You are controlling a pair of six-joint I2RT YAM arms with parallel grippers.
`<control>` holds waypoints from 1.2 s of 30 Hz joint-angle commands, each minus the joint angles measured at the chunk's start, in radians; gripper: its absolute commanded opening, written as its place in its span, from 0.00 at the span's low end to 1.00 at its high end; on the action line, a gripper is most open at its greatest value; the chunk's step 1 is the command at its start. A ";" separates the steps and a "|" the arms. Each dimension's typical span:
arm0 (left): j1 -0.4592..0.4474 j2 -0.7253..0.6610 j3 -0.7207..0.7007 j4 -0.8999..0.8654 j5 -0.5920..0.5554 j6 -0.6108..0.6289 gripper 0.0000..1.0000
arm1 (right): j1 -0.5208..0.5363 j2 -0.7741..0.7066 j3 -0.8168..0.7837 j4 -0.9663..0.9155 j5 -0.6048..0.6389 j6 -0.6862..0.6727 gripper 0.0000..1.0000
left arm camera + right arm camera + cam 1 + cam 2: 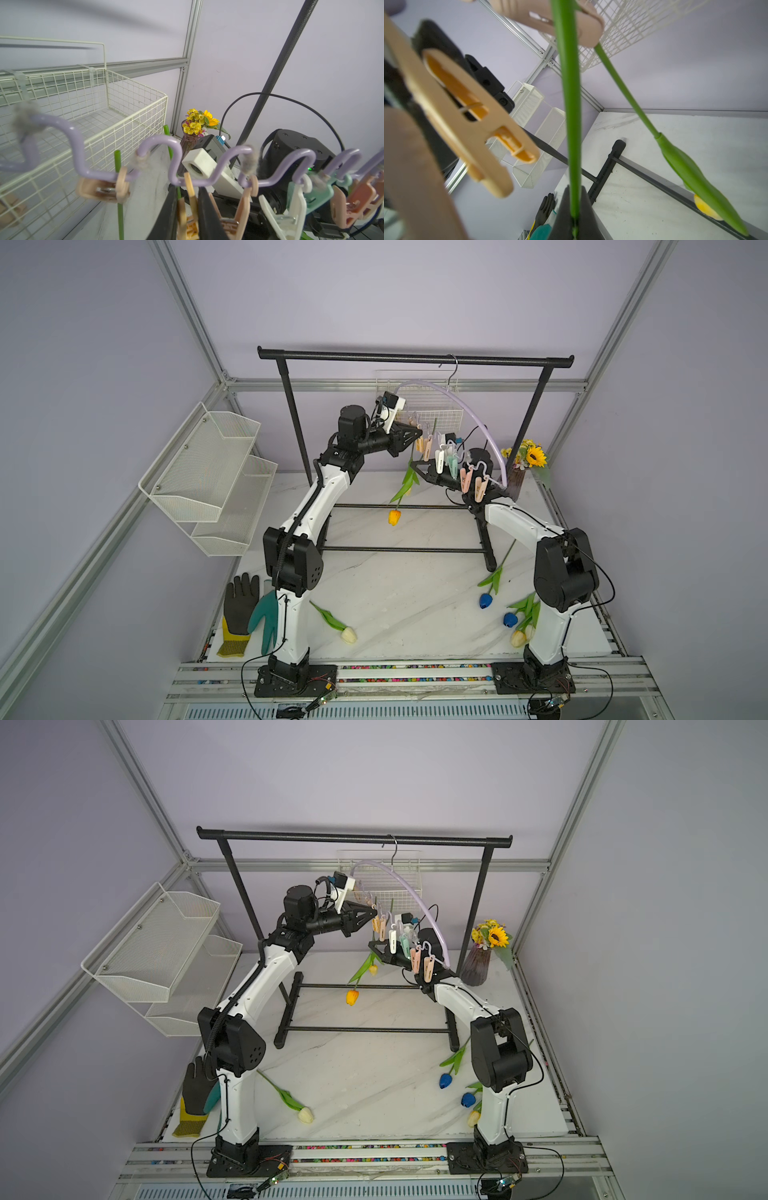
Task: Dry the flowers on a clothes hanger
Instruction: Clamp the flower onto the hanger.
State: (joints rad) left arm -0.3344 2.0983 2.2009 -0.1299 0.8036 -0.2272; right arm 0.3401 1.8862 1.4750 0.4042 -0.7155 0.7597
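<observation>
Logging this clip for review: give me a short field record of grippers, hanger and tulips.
left gripper: shut on a tan plastic clothespin on the curved lilac plastic hanger
right gripper: shut on the green stem of an orange artificial tulip, head down
hanger: hooked over the black metal rack rail
clipped: yellow tulip, in a beige clothespin
on white marbled tabletop: cream tulip, blue tulip, others

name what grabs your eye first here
A lilac hanger with pastel clothespins hangs on the black rack at the back. The left gripper pinches a yellow clothespin, the right gripper a green stem, and an orange tulip dangles head down below. More tulips lie on the white table.
</observation>
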 commanded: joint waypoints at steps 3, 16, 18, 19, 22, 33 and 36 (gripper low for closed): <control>-0.002 -0.011 -0.008 0.058 0.011 -0.027 0.17 | 0.013 -0.042 -0.023 0.129 -0.064 0.085 0.00; -0.003 -0.007 -0.017 0.070 0.025 -0.038 0.16 | 0.019 -0.023 -0.019 0.186 -0.087 0.149 0.00; -0.002 -0.007 -0.019 0.069 0.026 -0.038 0.15 | 0.020 -0.016 -0.010 0.188 -0.089 0.155 0.00; -0.003 -0.006 -0.021 0.069 0.026 -0.038 0.15 | 0.020 -0.012 -0.004 0.189 -0.093 0.156 0.00; -0.003 -0.007 -0.026 0.068 0.026 -0.036 0.15 | 0.020 -0.007 -0.001 0.194 -0.094 0.161 0.00; -0.003 -0.019 -0.026 0.062 0.013 -0.024 0.19 | 0.020 0.002 0.016 0.156 -0.095 0.130 0.00; -0.003 -0.027 -0.027 0.056 0.004 -0.014 0.37 | 0.019 0.001 0.014 0.125 -0.083 0.104 0.00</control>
State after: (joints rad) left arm -0.3367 2.0983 2.1792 -0.0937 0.8207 -0.2462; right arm 0.3542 1.8812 1.4567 0.5415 -0.7948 0.9031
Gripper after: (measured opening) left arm 0.354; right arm 0.063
